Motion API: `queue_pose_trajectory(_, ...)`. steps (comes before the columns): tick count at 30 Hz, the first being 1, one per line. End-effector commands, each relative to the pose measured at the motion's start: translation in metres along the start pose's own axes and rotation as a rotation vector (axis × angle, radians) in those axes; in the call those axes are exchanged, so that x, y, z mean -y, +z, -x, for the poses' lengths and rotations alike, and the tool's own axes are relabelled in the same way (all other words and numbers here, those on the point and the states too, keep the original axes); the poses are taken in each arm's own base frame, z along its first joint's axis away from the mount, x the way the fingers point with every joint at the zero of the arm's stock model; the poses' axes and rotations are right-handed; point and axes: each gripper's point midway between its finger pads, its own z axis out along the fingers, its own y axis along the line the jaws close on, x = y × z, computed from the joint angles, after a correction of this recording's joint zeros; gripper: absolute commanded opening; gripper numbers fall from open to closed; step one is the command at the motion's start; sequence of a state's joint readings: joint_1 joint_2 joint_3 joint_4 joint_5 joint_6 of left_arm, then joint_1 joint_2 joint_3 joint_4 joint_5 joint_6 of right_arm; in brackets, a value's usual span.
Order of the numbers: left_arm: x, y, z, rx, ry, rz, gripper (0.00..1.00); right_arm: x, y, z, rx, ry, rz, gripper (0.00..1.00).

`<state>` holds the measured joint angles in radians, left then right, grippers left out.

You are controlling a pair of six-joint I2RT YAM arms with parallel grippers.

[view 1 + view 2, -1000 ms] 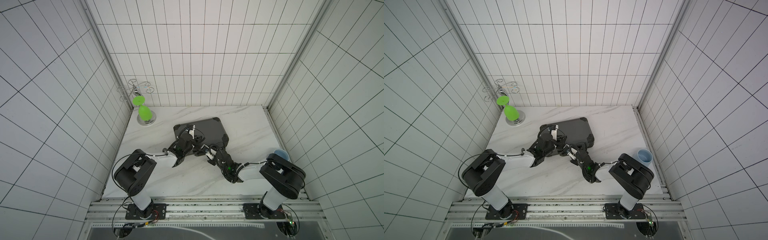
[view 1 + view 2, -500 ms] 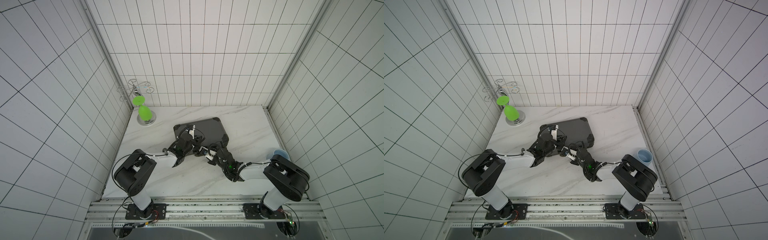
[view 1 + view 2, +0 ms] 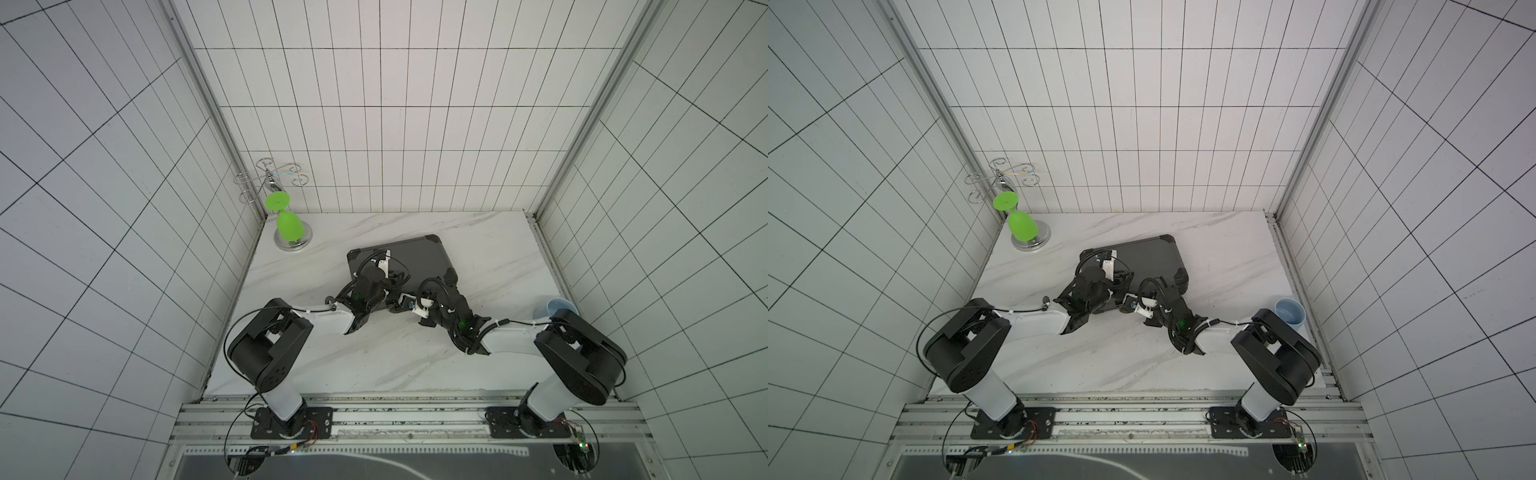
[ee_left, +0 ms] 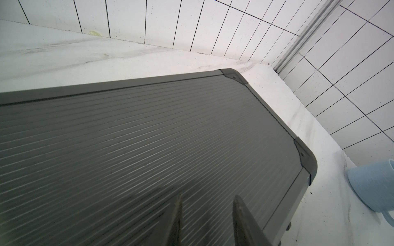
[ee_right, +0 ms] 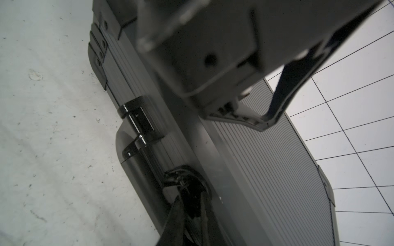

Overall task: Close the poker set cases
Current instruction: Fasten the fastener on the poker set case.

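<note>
The shut poker case (image 3: 417,258) is laid toward the back of the worktop (image 3: 374,357), bare room is left in front, the left hand (image 4: 207,198) is held partly spread over its lid (image 4: 149,138), and the right hand (image 5: 190,199) is pinched narrow on a front-edge latch (image 5: 183,176).

No writing, label, brand or number can be read on anything in view (the case (image 3: 415,257) shows only bare grey ribs and plain corner caps, its black latch (image 5: 187,181) is unmarked, and the blue cup (image 4: 375,187) beside the case is plain).
</note>
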<state>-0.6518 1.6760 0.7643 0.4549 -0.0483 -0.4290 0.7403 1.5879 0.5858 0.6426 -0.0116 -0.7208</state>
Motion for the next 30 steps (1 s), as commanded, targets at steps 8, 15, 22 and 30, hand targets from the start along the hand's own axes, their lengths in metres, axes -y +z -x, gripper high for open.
queue_pose_trajectory(8,-0.037,-0.009,-0.096,-0.317,-0.013,0.111,0.39,0.039,0.014,0.054,0.173,0.101,0.228,0.0)
queue_pose_trajectory(15,-0.037,-0.009,-0.097,-0.319,-0.013,0.111,0.4,0.048,0.022,0.06,0.205,0.244,0.384,0.0)
queue_pose_trajectory(22,-0.038,-0.008,-0.098,-0.321,-0.01,0.112,0.39,0.056,0.041,0.059,0.163,0.505,0.419,0.0)
queue_pose_trajectory(30,-0.039,-0.009,-0.095,-0.317,-0.003,0.125,0.39,0.058,0.046,0.056,0.127,0.682,0.432,0.03)
